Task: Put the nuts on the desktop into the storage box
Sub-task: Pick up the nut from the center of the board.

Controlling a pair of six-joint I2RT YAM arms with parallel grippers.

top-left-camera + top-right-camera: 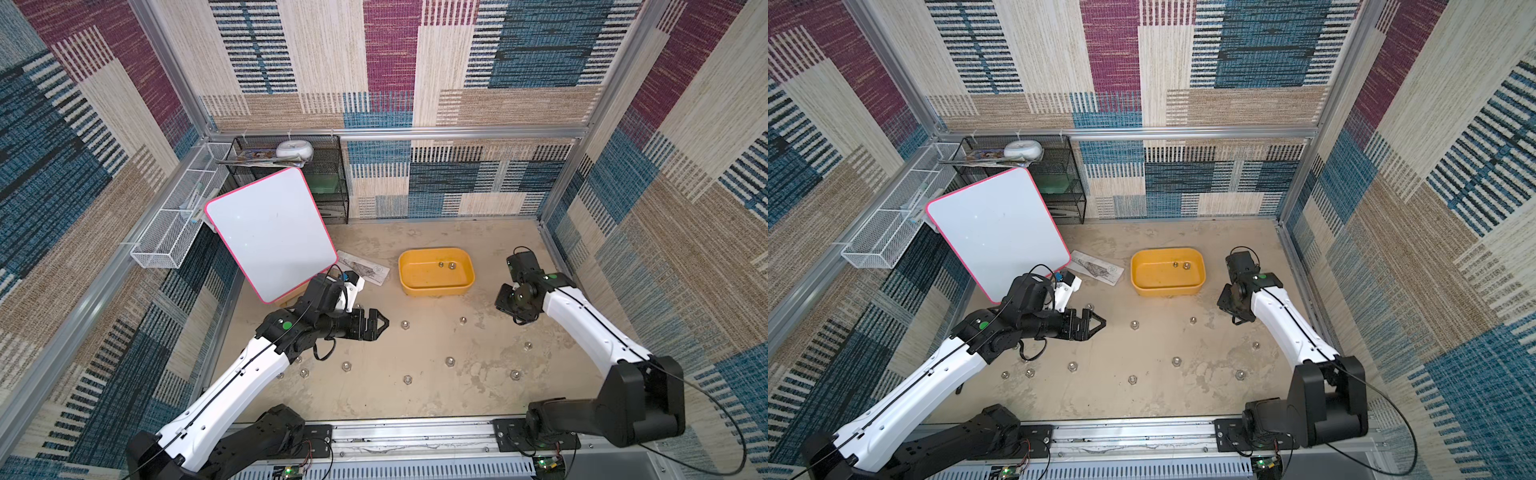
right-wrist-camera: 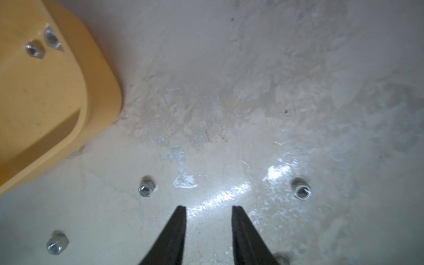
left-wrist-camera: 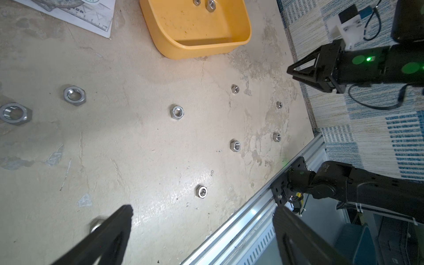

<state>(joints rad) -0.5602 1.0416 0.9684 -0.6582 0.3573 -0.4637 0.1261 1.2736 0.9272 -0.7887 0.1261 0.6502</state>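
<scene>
Top views: storage box (image 1: 432, 291) sits at rear centre of the worktop (image 1: 374, 399), with two nuts (image 1: 451, 265) inside and about a dozen loose in front. Left wrist: left tool (image 3: 204, 209) is spread wide and empty, nearest nut (image 3: 201, 191) just ahead. Right wrist: right tool (image 2: 208, 207) is narrowly parted and empty, over bare worktop between two nuts. Best to centre over one, descend square and pinch across its flats.

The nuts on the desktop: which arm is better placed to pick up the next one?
Probably the right. The right gripper points down at the desktop, open and empty, with a nut close beside its tips and the storage box near. The left gripper is tilted, aiming down and across.
</scene>
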